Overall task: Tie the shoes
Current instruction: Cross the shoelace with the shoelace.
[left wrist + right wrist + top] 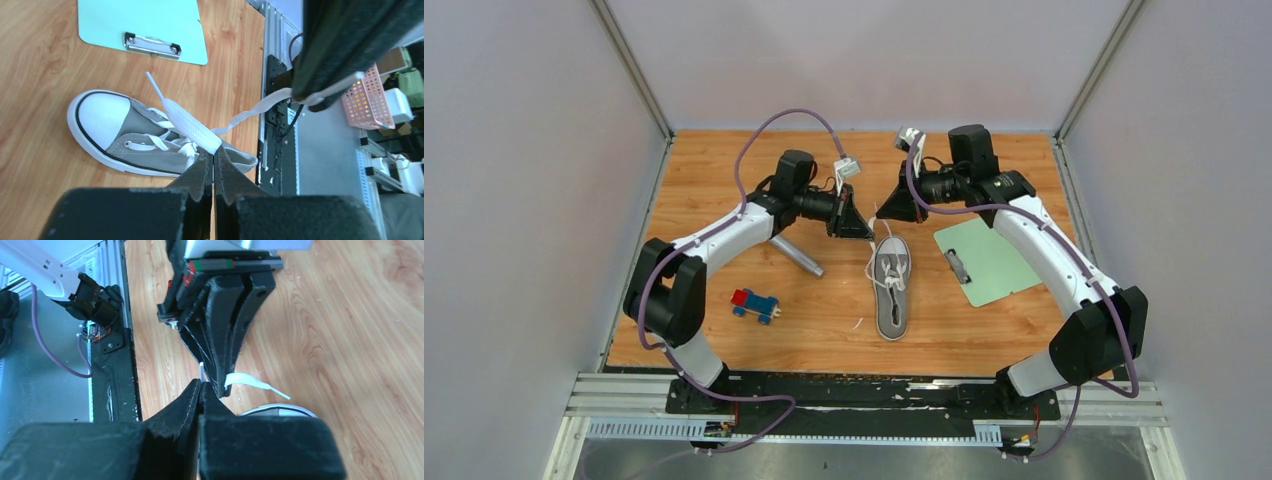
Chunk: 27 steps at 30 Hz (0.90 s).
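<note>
Neighbours: a mint-green clipboard (989, 265) lies flat just right of the sneaker (892, 290), clip end towards the shoe. To the left a metal cylinder (802, 256) lies at a slant, and a small red-and-blue toy truck (754, 304) is parked nearer the bases.
In the way: the two arms arc inward and meet nose to nose above the shoe's far end. Each wrist camera sees the other gripper close in front of it.
Sneaker: it sits mid-table between the arms, sole down, white toe cap pointing away from the bases, none of the neighbours touching it.
Left gripper (214, 154): the jaws are pressed together, pinching a flat white lace (192, 127) that runs down to the eyelets.
Right gripper (200, 388): the jaws are pressed together too, with the other lace strand clamped at the tips and stretched back towards the shoe.
Surface: a wood-grain table (724, 180), with a metal rail (824, 395) along the near edge carrying both bases.
Room: plain pale walls (864, 60) box in three sides. Past the rail the left wrist view catches a pink basket (364, 102) amid blurred clutter.
Count: one sneaker, two lace strands held, one clipboard, one cylinder, one toy truck, two arms.
</note>
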Each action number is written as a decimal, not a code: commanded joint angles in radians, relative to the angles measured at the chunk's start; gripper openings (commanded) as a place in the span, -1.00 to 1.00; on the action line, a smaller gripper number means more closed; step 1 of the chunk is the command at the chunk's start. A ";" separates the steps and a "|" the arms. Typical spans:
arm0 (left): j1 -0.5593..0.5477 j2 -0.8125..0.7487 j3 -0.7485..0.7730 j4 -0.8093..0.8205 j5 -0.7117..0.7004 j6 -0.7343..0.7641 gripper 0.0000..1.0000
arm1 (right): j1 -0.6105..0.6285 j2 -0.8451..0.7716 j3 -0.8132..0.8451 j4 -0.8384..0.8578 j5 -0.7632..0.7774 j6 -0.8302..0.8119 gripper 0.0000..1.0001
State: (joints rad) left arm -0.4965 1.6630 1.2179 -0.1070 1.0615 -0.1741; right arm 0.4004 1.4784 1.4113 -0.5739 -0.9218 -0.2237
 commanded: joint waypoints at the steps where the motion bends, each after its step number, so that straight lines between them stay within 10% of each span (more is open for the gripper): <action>1: -0.023 0.025 -0.028 0.162 0.071 -0.103 -1.00 | -0.004 -0.039 -0.018 0.081 -0.093 0.032 -1.00; 27: -0.091 0.144 -0.111 0.407 0.056 -0.345 -1.00 | -0.004 -0.031 -0.126 0.148 -0.089 0.076 -1.00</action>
State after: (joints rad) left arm -0.5831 1.7969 1.1080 0.2512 1.1057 -0.4957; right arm 0.3996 1.4578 1.2930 -0.4782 -1.0187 -0.1394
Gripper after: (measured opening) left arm 0.007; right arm 0.009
